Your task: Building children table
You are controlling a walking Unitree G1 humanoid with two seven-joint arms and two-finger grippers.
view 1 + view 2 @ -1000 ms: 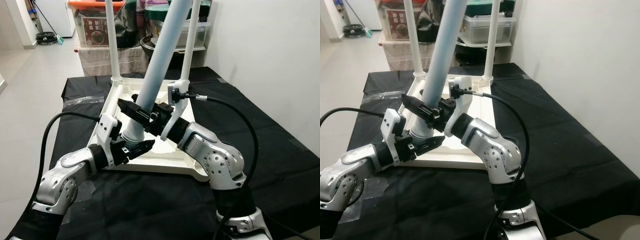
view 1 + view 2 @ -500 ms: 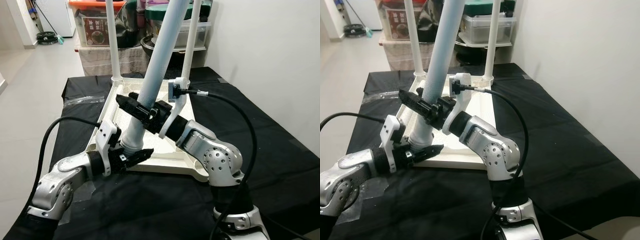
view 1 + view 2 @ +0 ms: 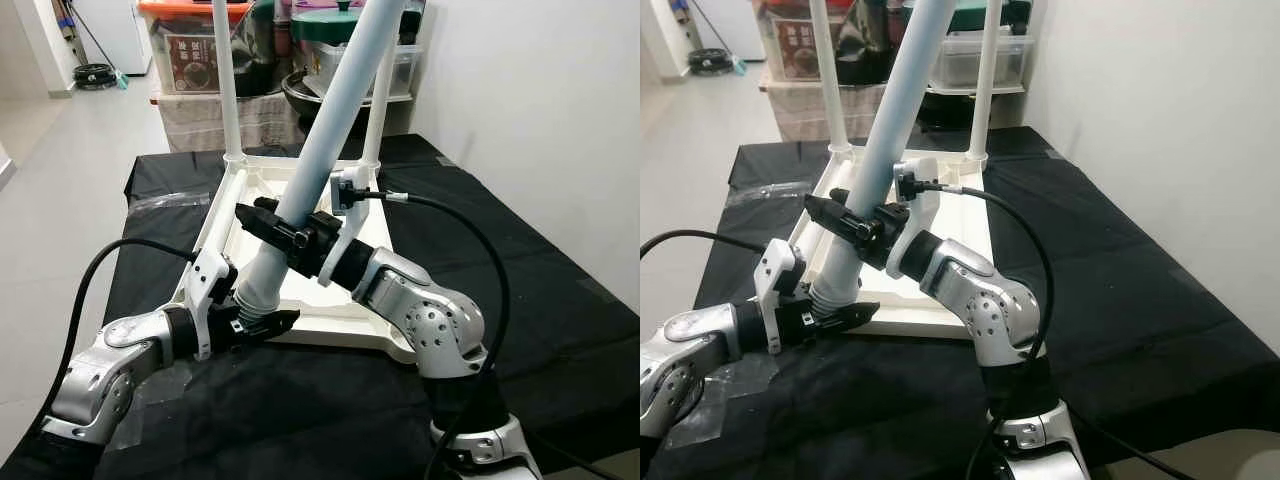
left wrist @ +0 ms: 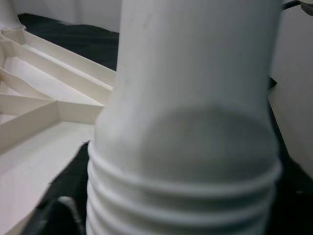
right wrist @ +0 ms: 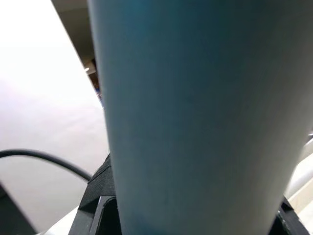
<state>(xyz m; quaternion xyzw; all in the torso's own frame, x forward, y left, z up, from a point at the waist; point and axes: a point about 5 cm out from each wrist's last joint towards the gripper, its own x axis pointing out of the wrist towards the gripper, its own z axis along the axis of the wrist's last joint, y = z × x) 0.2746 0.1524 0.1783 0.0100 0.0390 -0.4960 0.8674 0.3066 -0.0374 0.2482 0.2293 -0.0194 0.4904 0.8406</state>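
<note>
Since a second ago, your pale blue table leg point(image 3: 330, 140) has tipped further to the right, and its threaded end has slid toward the near left corner of the upturned white tabletop point(image 3: 310, 300). Your right gripper point(image 3: 285, 232) is clamped around the leg partway up its shaft. Your left gripper point(image 3: 262, 322) pinches the ribbed thread at the leg's foot, just above the tabletop's front edge. Two white legs point(image 3: 226, 80) already stand upright in the far corners. Everything rests on a black-covered table point(image 3: 520, 290). Storage bins point(image 3: 190, 45) sit on a cloth-covered stand behind it.
</note>
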